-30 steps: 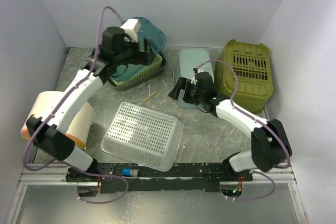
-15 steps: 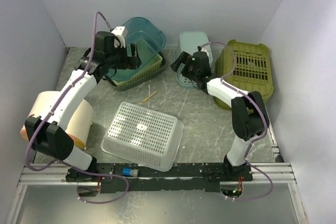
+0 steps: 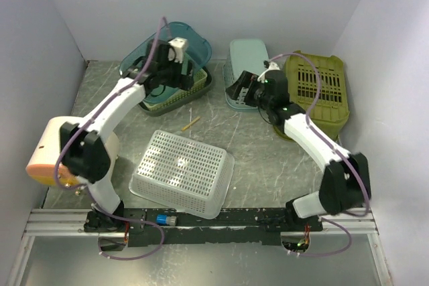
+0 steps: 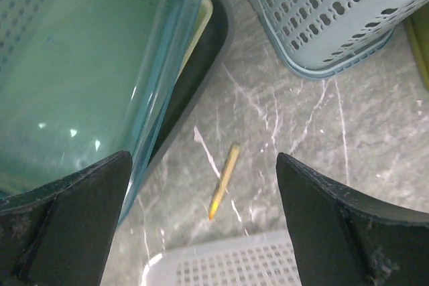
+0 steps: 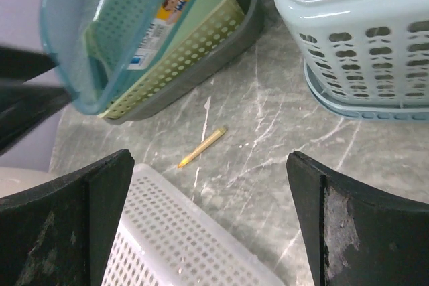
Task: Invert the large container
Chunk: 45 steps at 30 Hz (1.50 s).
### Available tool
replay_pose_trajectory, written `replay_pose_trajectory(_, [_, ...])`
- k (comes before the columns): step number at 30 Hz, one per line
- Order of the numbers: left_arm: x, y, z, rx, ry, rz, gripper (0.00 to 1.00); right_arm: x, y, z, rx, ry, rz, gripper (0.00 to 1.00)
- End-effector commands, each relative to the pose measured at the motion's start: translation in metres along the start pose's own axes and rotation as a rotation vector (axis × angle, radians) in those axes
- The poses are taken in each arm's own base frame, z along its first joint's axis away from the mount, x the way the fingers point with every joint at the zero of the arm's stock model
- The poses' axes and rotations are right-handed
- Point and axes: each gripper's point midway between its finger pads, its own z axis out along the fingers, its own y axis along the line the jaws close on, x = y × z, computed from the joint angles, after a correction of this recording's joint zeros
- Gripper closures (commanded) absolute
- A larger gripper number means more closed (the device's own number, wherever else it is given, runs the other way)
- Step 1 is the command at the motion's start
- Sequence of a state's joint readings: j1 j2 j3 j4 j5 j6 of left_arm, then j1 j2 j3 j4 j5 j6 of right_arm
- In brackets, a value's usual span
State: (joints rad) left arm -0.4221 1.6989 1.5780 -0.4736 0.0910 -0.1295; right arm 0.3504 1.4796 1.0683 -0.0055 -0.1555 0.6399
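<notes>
A large see-through teal container (image 3: 193, 39) leans tilted on a green basket (image 3: 175, 93) inside a dark tray at the back left. It also shows in the left wrist view (image 4: 80, 65) and the right wrist view (image 5: 100, 25). A large white perforated basket (image 3: 182, 172) lies bottom-up in the middle. My left gripper (image 3: 196, 78) is open and empty, hovering by the teal container's right rim. My right gripper (image 3: 236, 89) is open and empty beside a light blue basket (image 3: 244, 65).
A yellow pencil (image 3: 190, 123) lies on the marble table between the tray and the white basket. An olive slotted basket (image 3: 318, 92) sits at the back right. A cream and orange roll (image 3: 47, 159) lies at the left edge. White walls close in three sides.
My left gripper has come down by the teal container's right rim. The light blue basket has shifted toward the back, and my right arm has swung out to the right.
</notes>
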Motion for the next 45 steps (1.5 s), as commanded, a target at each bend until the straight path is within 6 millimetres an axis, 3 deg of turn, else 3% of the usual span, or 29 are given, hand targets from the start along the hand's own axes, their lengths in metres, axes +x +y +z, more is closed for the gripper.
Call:
replay_pose_trajectory(1, [0.006, -0.005, 0.036, -0.047, 0.087, 0.197, 0.00, -0.005, -0.008, -0.047, 0.073, -0.028, -0.065, 0.00])
replay_pose_trajectory(6, [0.009, 0.003, 0.070, -0.069, 0.110, 0.251, 0.03, -0.019, -0.013, -0.090, 0.151, -0.082, -0.111, 0.00])
replay_pose_trajectory(11, [0.024, 0.020, 0.095, -0.142, 0.145, 0.278, 0.11, -0.024, -0.020, -0.109, 0.207, -0.105, -0.130, 0.00])
replay_pose_trajectory(16, [0.025, 0.030, 0.104, -0.188, 0.148, 0.312, 0.22, -0.032, -0.030, -0.110, 0.268, -0.121, -0.163, 0.00])
replay_pose_trajectory(23, [0.007, 0.044, 0.107, -0.234, 0.104, 0.326, 0.21, -0.033, -0.024, -0.101, 0.232, -0.108, -0.153, 0.00])
replay_pose_trajectory(30, [0.013, 0.050, 0.123, -0.221, 0.113, 0.311, 0.27, -0.030, -0.024, -0.102, 0.228, -0.098, -0.145, 0.00])
replay_pose_trajectory(32, [0.014, 0.052, 0.125, -0.221, 0.114, 0.314, 0.32, -0.030, -0.025, -0.103, 0.235, -0.102, -0.146, 0.00])
replay_pose_trajectory(39, [0.009, 0.061, 0.124, -0.272, 0.102, 0.335, 0.33, -0.031, -0.028, -0.106, 0.257, -0.106, -0.141, 0.00])
replay_pose_trajectory(45, [0.010, 0.057, 0.121, -0.251, 0.093, 0.337, 0.51, -0.027, -0.029, -0.106, 0.251, -0.100, -0.134, 0.00])
